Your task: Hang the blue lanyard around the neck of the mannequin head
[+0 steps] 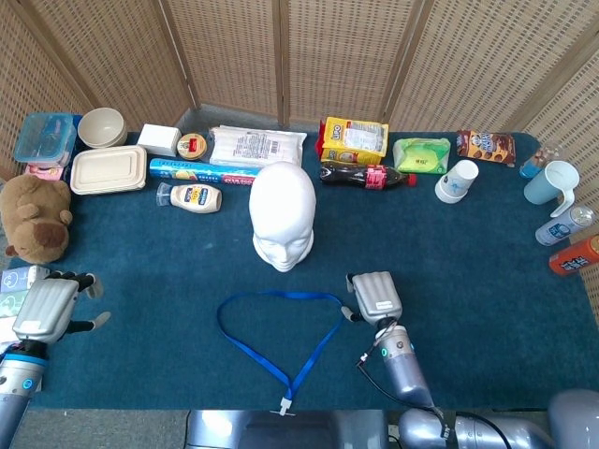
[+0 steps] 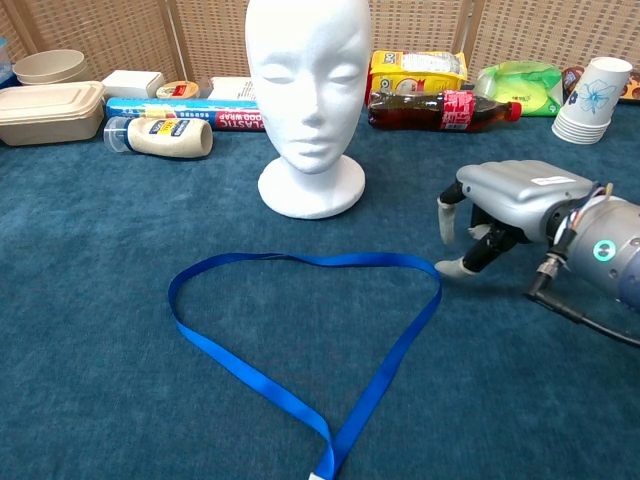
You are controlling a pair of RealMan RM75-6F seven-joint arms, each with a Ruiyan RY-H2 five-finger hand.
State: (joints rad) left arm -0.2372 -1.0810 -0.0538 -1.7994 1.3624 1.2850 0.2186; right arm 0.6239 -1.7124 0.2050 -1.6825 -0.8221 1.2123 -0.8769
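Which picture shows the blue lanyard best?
The chest view: the blue lanyard fills the foreground, its flat ribbon loop clear, though the bottom is cut off. The head view shows the whole loop from above, smaller, down to its clip.

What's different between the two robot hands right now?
The right hand sits palm down with a fingertip at the edge of the blue lanyard, in front of the mannequin head; the left hand sits far off at the table's left edge, near nothing of the task. The right hand's fingers curl down to the cloth; the left's are half curled too. Both hold nothing.
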